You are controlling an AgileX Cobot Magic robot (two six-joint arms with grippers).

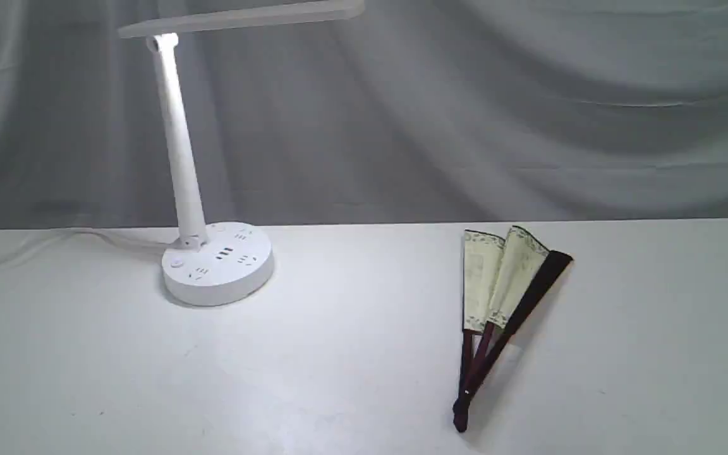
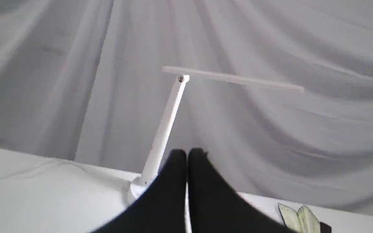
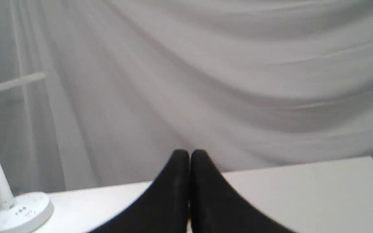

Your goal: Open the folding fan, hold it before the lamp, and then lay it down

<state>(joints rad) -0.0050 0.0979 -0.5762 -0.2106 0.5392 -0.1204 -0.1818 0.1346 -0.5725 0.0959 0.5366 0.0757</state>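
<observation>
The folding fan [image 1: 503, 297] lies on the white table at the right, only slightly spread, with two cream pleats, a black edge and maroon ribs meeting at its near end. Its tip also shows in the left wrist view [image 2: 299, 218]. The white lamp [image 1: 181, 151] stands at the left on its round socketed base, its light bar lit along the top edge. Neither arm appears in the exterior view. My left gripper [image 2: 187, 153] is shut and empty, raised above the table with the lamp [image 2: 167, 123] beyond it. My right gripper [image 3: 189, 153] is shut and empty too.
A grey draped cloth [image 1: 465, 107] hangs behind the white table [image 1: 313, 360]. The lamp's cord [image 1: 54, 240] trails off from the base to the left along the table's back edge.
</observation>
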